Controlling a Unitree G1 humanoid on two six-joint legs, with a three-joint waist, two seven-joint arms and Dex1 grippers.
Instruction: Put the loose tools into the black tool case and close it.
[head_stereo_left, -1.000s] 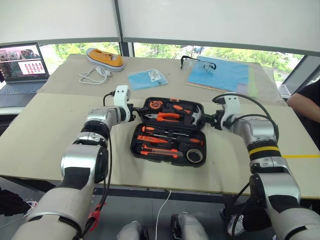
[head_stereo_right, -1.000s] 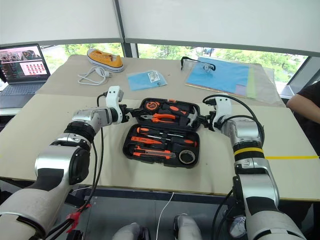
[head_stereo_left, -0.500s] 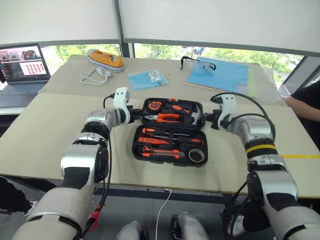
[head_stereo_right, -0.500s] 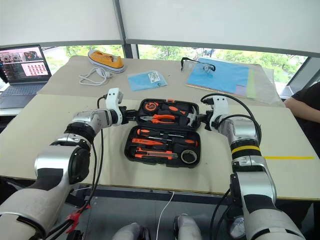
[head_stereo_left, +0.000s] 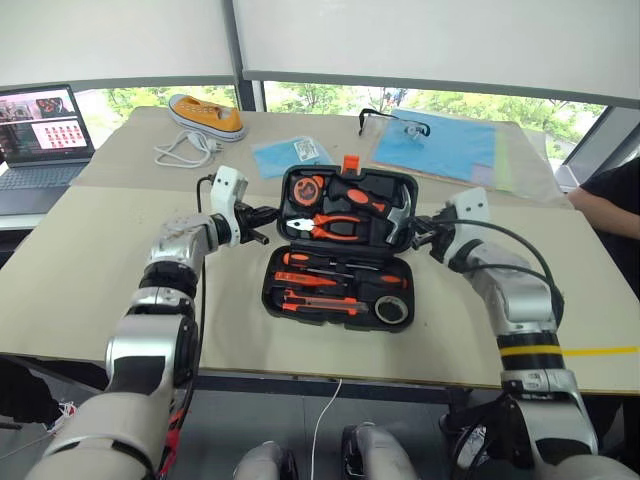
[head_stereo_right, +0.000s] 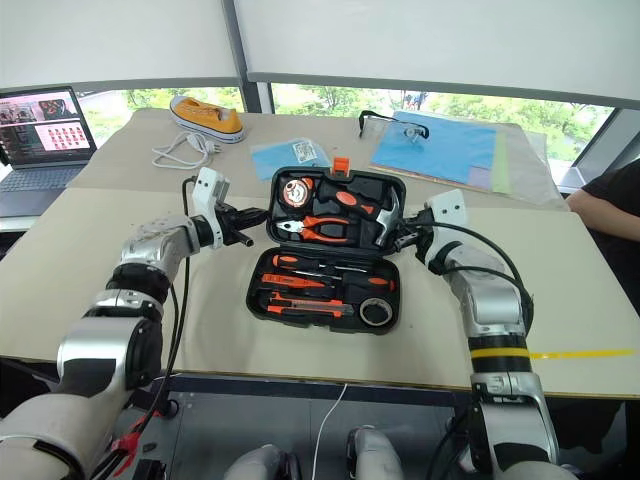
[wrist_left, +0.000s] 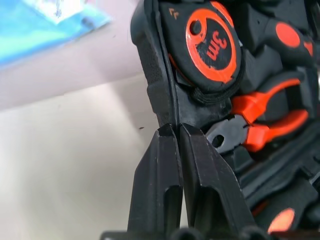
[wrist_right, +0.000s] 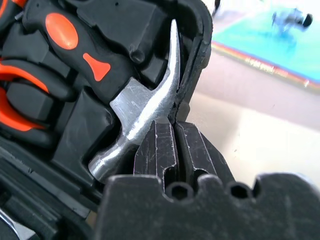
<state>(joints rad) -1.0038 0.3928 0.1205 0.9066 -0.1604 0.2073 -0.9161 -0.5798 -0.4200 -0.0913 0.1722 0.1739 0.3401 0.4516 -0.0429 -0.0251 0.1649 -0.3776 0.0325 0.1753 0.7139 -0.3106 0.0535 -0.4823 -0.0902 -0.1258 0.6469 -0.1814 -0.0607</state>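
The black tool case (head_stereo_left: 268, 287) lies open mid-table, its lid (head_stereo_left: 296, 205) tilted up off the table with the orange latch (head_stereo_left: 350, 162) at its top edge. My left gripper (head_stereo_left: 266, 214) is shut on the lid's left rim (wrist_left: 150, 75), and my right gripper (head_stereo_left: 419, 234) is shut on its right rim (wrist_right: 192, 65). In the base sit orange-and-black screwdrivers (head_stereo_left: 312, 262), the utility knife (head_stereo_left: 315, 303) and the dark tape roll (head_stereo_left: 392, 311). The lid holds pliers (head_stereo_left: 336, 227), a hammer (wrist_right: 140, 115) and a tape measure (wrist_left: 212, 45).
A laptop (head_stereo_left: 40, 120) stands at the far left. Behind the case lie a yellow shoe (head_stereo_left: 205, 113), a white cable (head_stereo_left: 180, 150), a blue packet (head_stereo_left: 290, 155), safety glasses (head_stereo_left: 395, 122) and a blue folder (head_stereo_left: 445, 140). A person's arm (head_stereo_left: 610, 195) rests at the right edge.
Both grippers have shut on the lid's side rims and drawn up and back. The lid, flat on the table before, now stands tilted up.
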